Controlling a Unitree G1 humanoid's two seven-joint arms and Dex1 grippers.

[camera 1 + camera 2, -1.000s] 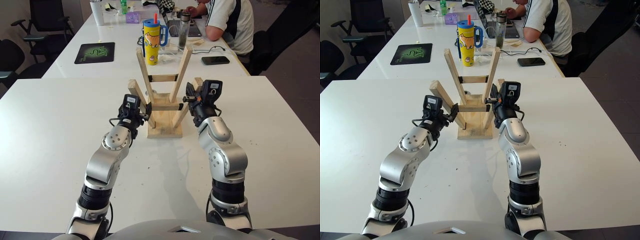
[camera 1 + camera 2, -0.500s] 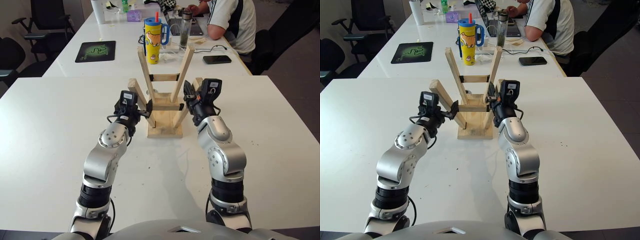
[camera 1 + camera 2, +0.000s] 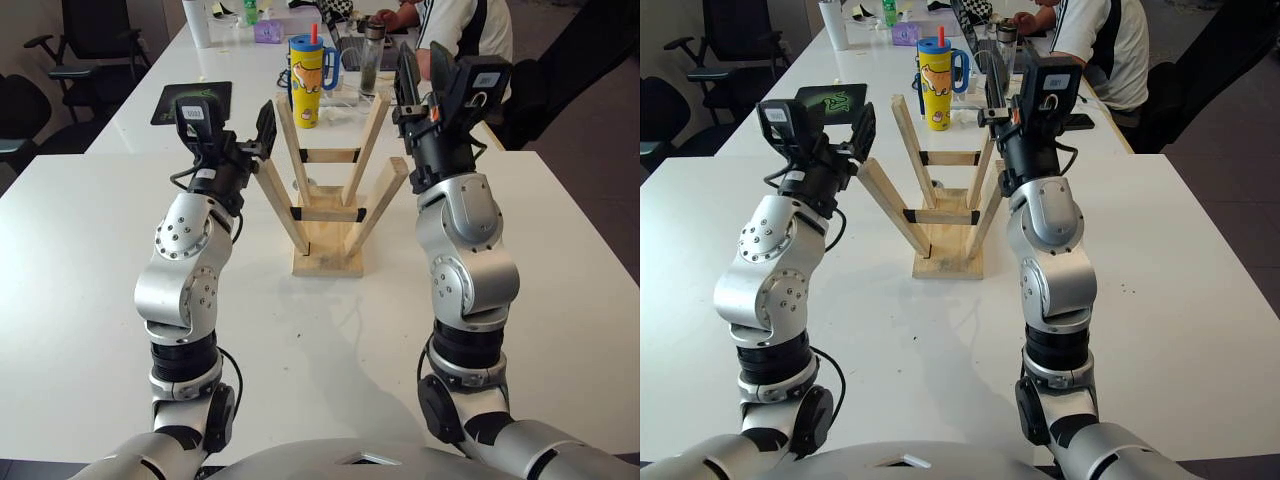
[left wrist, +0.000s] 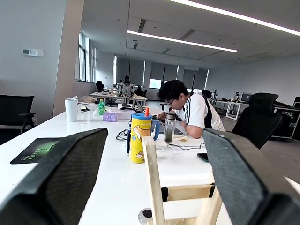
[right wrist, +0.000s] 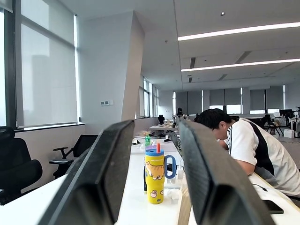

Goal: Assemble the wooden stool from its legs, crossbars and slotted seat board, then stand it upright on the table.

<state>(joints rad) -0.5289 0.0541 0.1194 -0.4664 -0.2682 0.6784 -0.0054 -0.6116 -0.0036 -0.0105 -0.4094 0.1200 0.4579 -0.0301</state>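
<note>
The wooden stool (image 3: 328, 215) rests upside down in the middle of the white table (image 3: 90, 260). Its seat board (image 3: 328, 263) lies flat and its legs point up, joined by crossbars (image 3: 329, 213). My left gripper (image 3: 232, 130) hangs open in the air, just left of the near left leg (image 3: 279, 202) and apart from it. My right gripper (image 3: 441, 85) is open, raised above the near right leg (image 3: 377, 207). In the left wrist view the black fingers (image 4: 61, 183) frame a leg top (image 4: 153, 187). Nothing is between either pair of fingers.
A second table behind holds a yellow cup (image 3: 307, 82), a dark bottle (image 3: 369, 60), a phone (image 3: 433, 118) and a green mat (image 3: 191, 103); a person sits there at a laptop. Black chairs (image 3: 30, 100) stand at far left. Bare tabletop surrounds the stool.
Both arms have risen from beside the stool's near legs; the grippers now sit higher and farther apart. The stool has stayed in place.
</note>
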